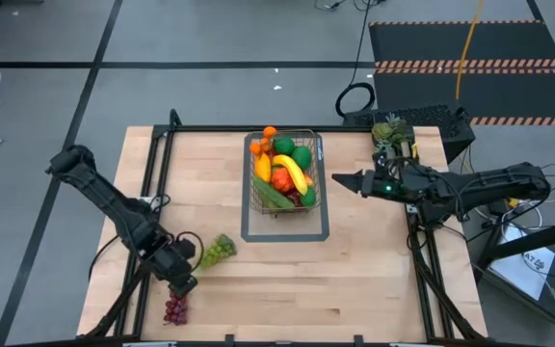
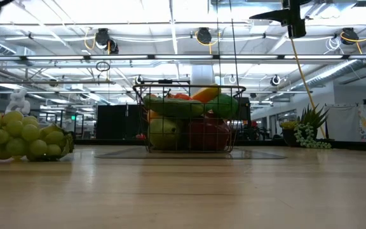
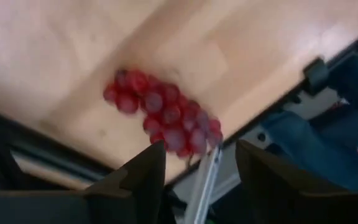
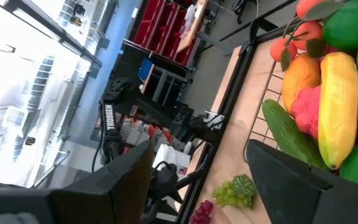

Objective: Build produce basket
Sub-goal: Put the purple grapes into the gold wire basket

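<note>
Hovering pincer: left gripper (image 1: 183,285) hangs over the near left part of the table, just above the red grapes (image 1: 174,309); its fingers (image 3: 143,180) stand apart with nothing between them, released.
Red grapes: lying on the wood by the near left edge, close to the dark frame rail; in the left wrist view the bunch (image 3: 164,115) sits just ahead of the fingertips, not touched.
Green grapes: a second bunch (image 1: 219,250) lies just beside the left gripper, toward the middle of the table, apart from the red one.
In the way: dark cable loop and the left arm's own wrist crowd the spot between the two bunches.
Basket: wire-mesh basket (image 1: 313,145) stands at the far middle of the table, on a flat grey rectangular outline (image 1: 285,236), well apart from the left gripper.
Produce inside: yellow banana (image 1: 292,172), cucumber (image 1: 273,196), small oranges (image 1: 270,132) and green and red fruit heaped together.
Waiting arm: right gripper (image 1: 343,180) is held above the table just beside the basket's right side, fingers apart and empty.
On the table's far right corner: a pineapple-like green plant (image 1: 387,129) on a dark stand.
</note>
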You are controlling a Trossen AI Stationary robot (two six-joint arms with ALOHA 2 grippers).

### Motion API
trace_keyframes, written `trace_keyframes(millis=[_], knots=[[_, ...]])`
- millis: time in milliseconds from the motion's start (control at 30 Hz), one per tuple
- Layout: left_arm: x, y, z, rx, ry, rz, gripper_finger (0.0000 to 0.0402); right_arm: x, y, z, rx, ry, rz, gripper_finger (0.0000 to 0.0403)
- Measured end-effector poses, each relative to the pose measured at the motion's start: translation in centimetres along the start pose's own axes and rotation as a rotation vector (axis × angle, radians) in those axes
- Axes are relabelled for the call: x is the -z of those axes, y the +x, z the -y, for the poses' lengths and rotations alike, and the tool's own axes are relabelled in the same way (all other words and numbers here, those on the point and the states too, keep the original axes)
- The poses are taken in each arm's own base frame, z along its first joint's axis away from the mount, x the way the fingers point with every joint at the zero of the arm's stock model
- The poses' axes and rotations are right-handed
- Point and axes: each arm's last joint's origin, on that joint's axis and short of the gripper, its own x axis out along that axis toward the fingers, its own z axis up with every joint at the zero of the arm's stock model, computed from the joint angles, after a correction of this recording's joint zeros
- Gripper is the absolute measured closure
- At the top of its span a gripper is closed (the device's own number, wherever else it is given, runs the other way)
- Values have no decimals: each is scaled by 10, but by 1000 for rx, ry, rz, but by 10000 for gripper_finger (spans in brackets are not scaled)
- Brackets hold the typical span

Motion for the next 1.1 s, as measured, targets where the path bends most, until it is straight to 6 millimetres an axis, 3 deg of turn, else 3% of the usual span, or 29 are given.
trace_keyframes(millis=[233, 500, 700, 1100], knots=[[16, 11, 18, 116, -66, -83, 227, -4, -6, -3, -43, -27, -38, 149], [23, 43, 39, 158, -155, -137, 251, -5, -16, -5, -93, -125, -120, 149], [22, 60, 39, 87, -251, -131, 277, -8, -20, -6, -114, -194, -113, 149], [17, 61, 27, -19, -388, -21, 291, -7, -29, -6, -171, -241, -233, 149]])
